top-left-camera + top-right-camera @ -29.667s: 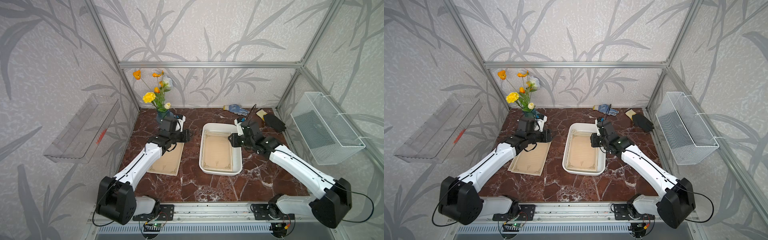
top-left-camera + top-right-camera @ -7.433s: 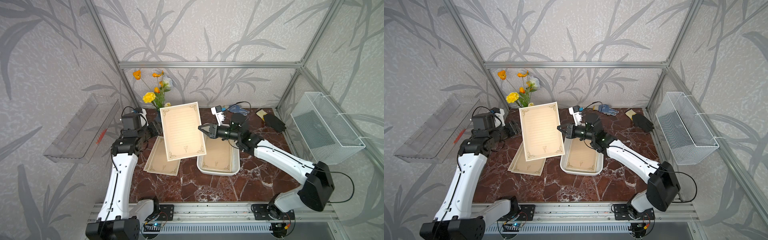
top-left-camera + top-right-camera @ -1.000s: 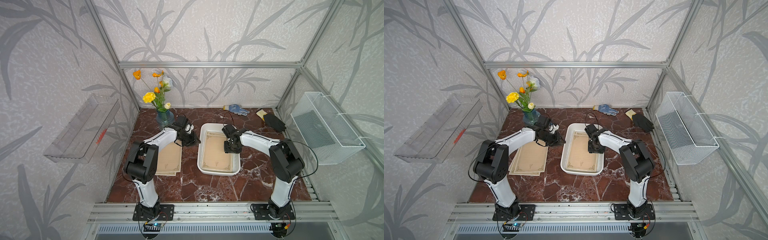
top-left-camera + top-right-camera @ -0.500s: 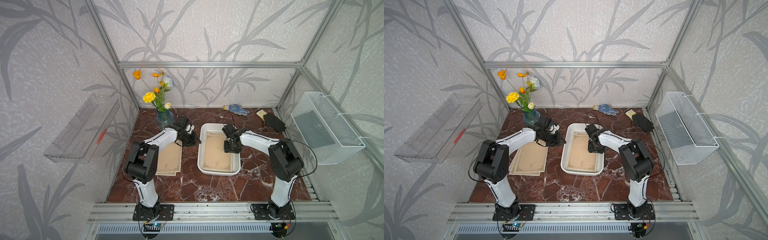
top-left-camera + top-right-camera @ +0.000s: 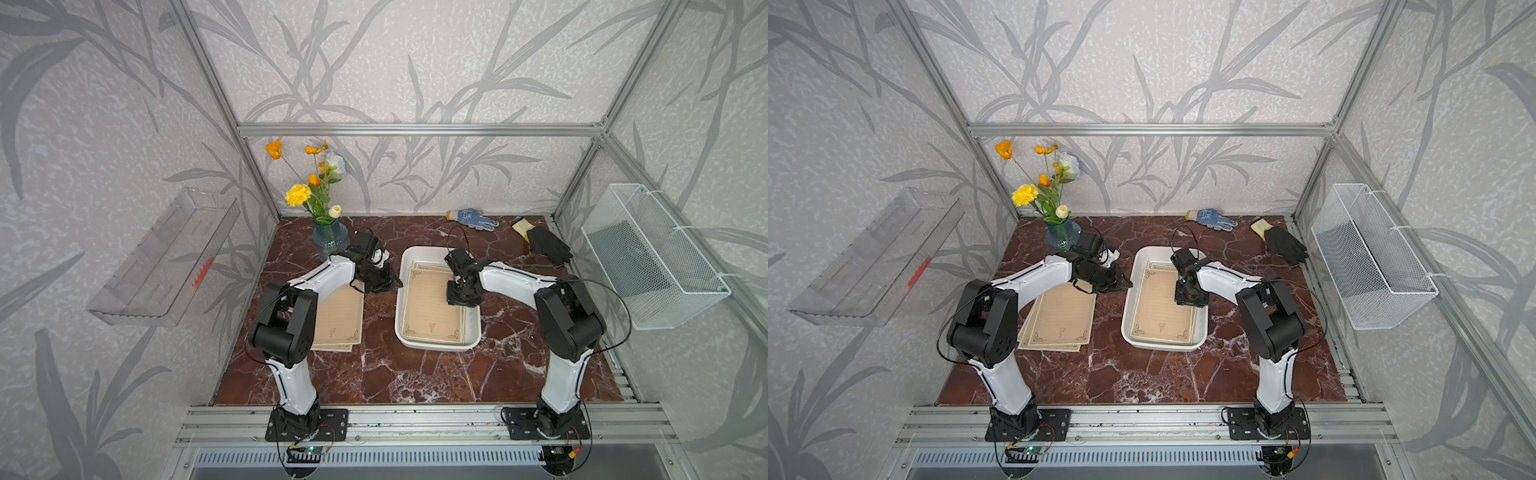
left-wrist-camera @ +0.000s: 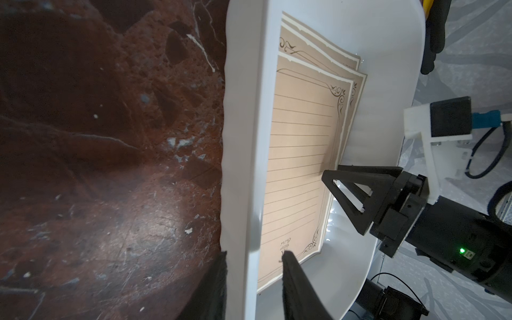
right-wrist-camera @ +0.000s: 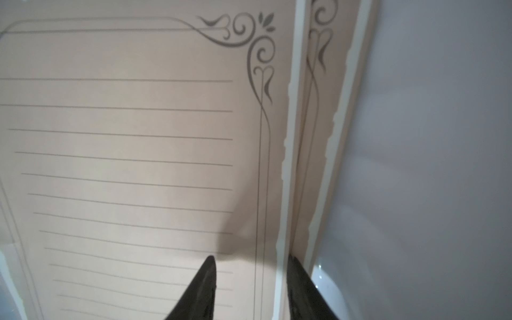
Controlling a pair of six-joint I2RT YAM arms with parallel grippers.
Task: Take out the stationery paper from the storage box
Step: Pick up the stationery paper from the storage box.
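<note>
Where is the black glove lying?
In both top views the black glove lies in the far right corner of the table, between the blue-white glove and the wire basket.

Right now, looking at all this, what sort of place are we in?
Most likely a robot test booth dressed like a home desk: an aluminium frame holds wallpapered panels, a left arm and right arm are bolted to a front rail, and a vase of flowers stands on the marble-look tabletop.

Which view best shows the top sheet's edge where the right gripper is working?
The right wrist view: the edge of the top sheet runs between the parted fingertips of the right gripper, close up. The left wrist view shows that spot side-on and farther off; in both top views the gripper covers it.
</note>
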